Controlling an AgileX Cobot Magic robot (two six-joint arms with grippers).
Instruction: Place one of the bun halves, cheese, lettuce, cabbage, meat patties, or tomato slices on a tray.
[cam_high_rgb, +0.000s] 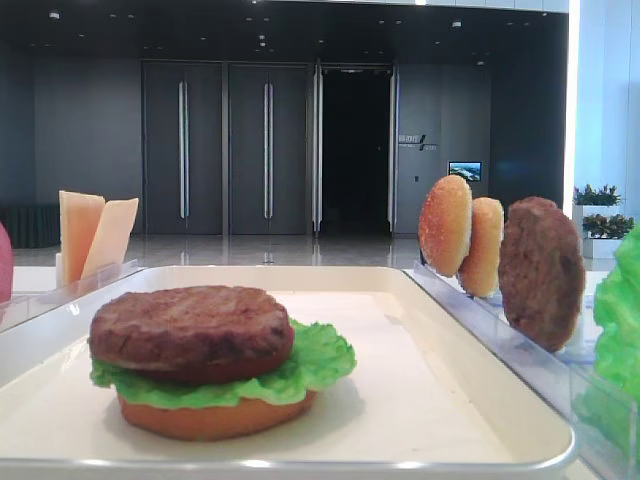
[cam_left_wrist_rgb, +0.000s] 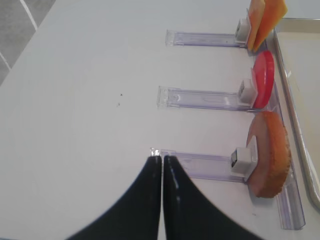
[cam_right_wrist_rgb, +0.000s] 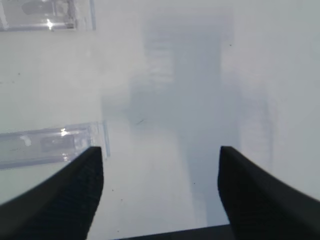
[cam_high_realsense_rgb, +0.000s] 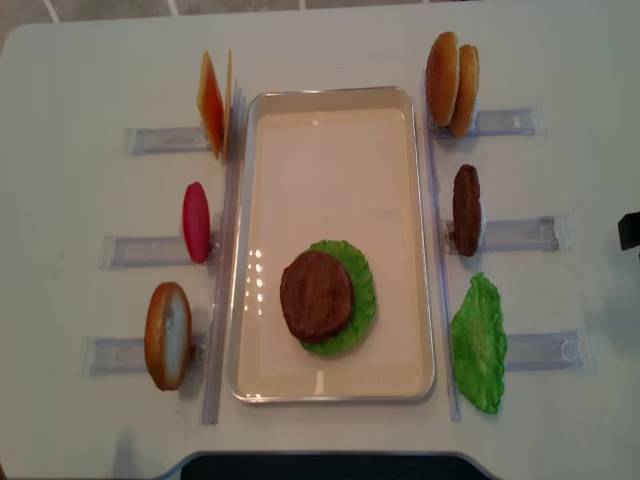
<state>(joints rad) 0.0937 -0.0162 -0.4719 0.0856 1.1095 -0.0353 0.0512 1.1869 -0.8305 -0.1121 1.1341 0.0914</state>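
The left gripper (cam_left_wrist_rgb: 162, 165) has its two dark fingers pressed together with nothing between them, hanging over bare white table just beside the near end of a clear holder rack (cam_left_wrist_rgb: 200, 166). At the far end of that rack, next to the tray, a golden bun half (cam_left_wrist_rgb: 272, 152) stands on edge. The right gripper (cam_right_wrist_rgb: 161, 172) is spread wide and empty above plain tabletop, with the end of another clear rack (cam_right_wrist_rgb: 50, 145) beside its left finger.

The cream-white tray (cam_high_realsense_rgb: 330, 385) lies in the middle of the table. On it, toward its near end, sits a stack: a bun base (cam_high_rgb: 215, 418) at the bottom, a ruffled green lettuce leaf (cam_high_realsense_rgb: 362, 290) over it, then a red tomato slice, and a dark-brown meat patty (cam_high_realsense_rgb: 316, 295) on top.

Left of the tray stand the cheese slices (cam_high_realsense_rgb: 211, 103) by its far corner and a red tomato slice (cam_high_realsense_rgb: 196, 221) at mid-length. Right of the tray stand two more bun halves (cam_high_realsense_rgb: 452, 70) by the far corner, a second patty (cam_high_realsense_rgb: 466, 209) at mid-length, and another lettuce leaf (cam_high_realsense_rgb: 480, 342) by the near corner.
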